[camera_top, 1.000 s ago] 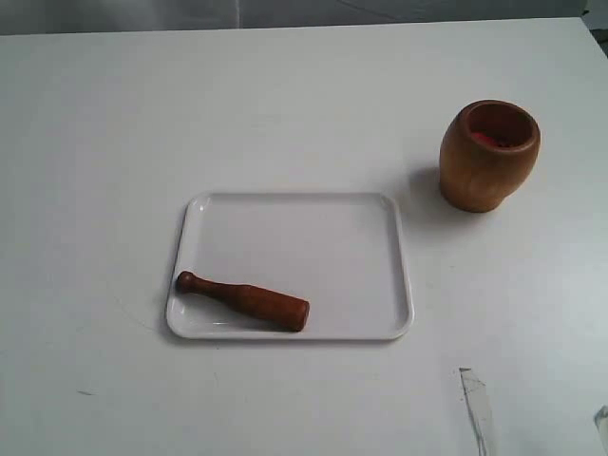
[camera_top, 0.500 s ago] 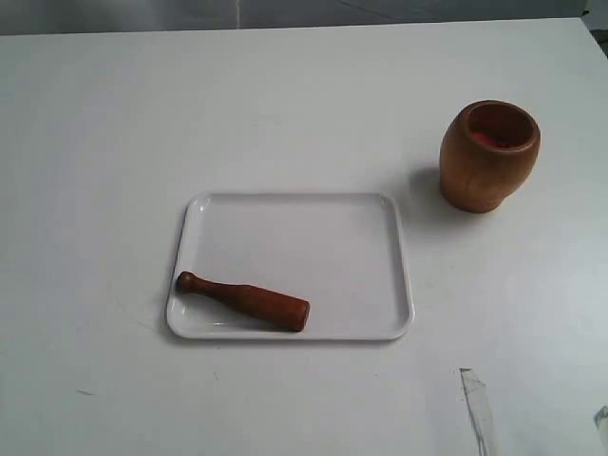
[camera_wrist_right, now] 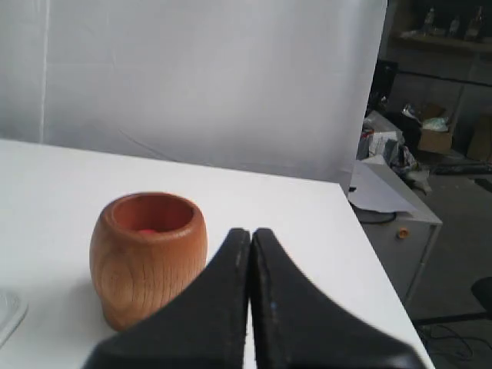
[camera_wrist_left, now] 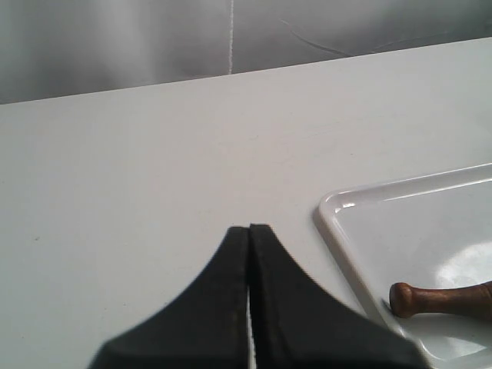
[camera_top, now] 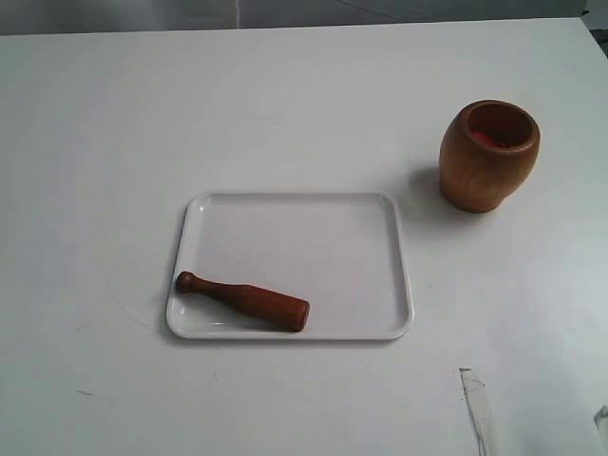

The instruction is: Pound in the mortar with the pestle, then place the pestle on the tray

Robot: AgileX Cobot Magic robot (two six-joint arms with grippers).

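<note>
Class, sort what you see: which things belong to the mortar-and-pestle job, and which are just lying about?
Belong: mortar; pestle; tray, with the pestle lying on it.
Lying about: clear strip on the table; cardboard box in the room behind.

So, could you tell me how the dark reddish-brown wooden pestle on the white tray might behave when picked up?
The dark reddish-brown wooden pestle looks solid, so probably stiff. Being round and lying flat on the white plastic tray, it may roll if nudged. Its thick end likely outweighs the thin handle, so it could tilt.
</note>
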